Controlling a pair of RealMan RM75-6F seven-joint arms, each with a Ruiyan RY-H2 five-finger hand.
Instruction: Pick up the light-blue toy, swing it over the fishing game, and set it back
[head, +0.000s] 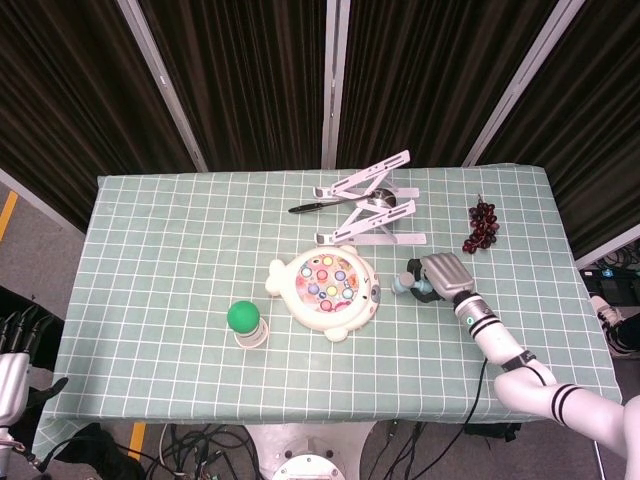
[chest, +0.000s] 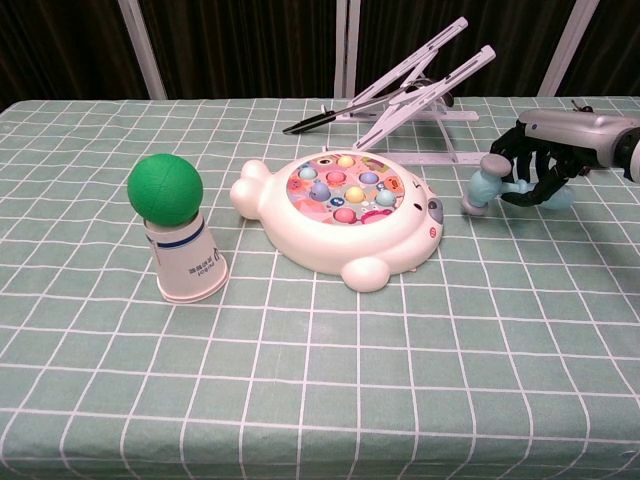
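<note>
The light-blue toy (chest: 487, 186), a small hammer shape with a grey end, hangs just above the cloth to the right of the fishing game; in the head view the light-blue toy (head: 403, 283) shows partly under the hand. My right hand (chest: 548, 160) grips its handle, fingers curled round it; the same right hand (head: 443, 275) sits right of the game in the head view. The fishing game (chest: 343, 213), a white fish-shaped tray with coloured fish, lies mid-table, also seen as the fishing game (head: 326, 290). My left hand is outside the chest view but shows at the lower left edge of the head view.
A green ball on a paper cup (chest: 176, 228) stands left of the game. A white folding stand (chest: 415, 88) with a black-handled ladle (chest: 318, 119) lies behind it. Dark grapes (head: 482, 226) rest at the right. The checked cloth (chest: 320, 380) stretches to the front edge.
</note>
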